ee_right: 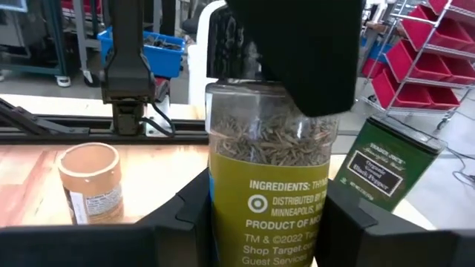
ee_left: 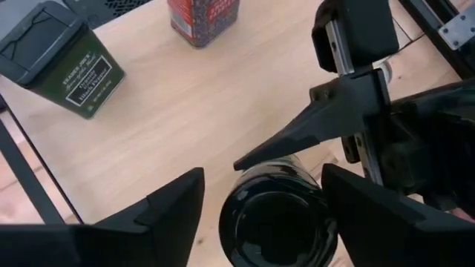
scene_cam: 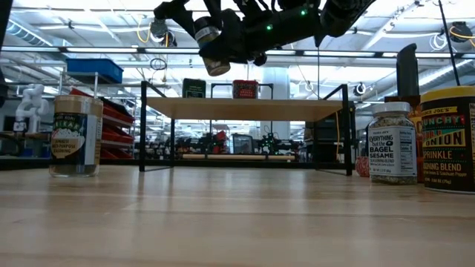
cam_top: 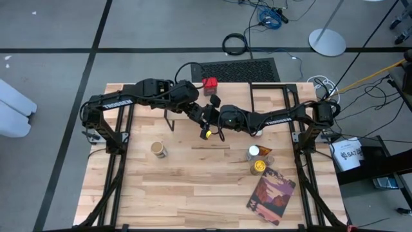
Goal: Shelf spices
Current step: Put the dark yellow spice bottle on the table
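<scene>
Right gripper (ee_right: 260, 215) is clamped on the yellow-labelled herb jar (ee_right: 269, 178), its two dark fingers pressed against the jar's sides, high above the middle of the surface (cam_top: 193, 187) and just in front of the shelf (scene_cam: 245, 108). Left gripper (ee_left: 260, 208) meets it there, fingers spread to either side of the jar's black cap (ee_left: 276, 222) and not pressing on it. Seen from above, both arms converge near the shelf's front edge. On the shelf's pale plank stand a dark green tin (ee_left: 63, 63) and a red tin (ee_left: 202, 18), close to its far edge. Down on the surface, a tan-topped jar (cam_top: 158, 149) stands alone toward the left side, well apart from the grippers. Toward the right side, a white-topped jar (cam_top: 253, 152) and a yellow-topped tin (cam_top: 258, 167) sit just beside each other, with a picture-covered book (cam_top: 270, 195) lying flat near the front right corner. At table height, the held jar hangs tilted above the shelf's top, clear of the plank.
</scene>
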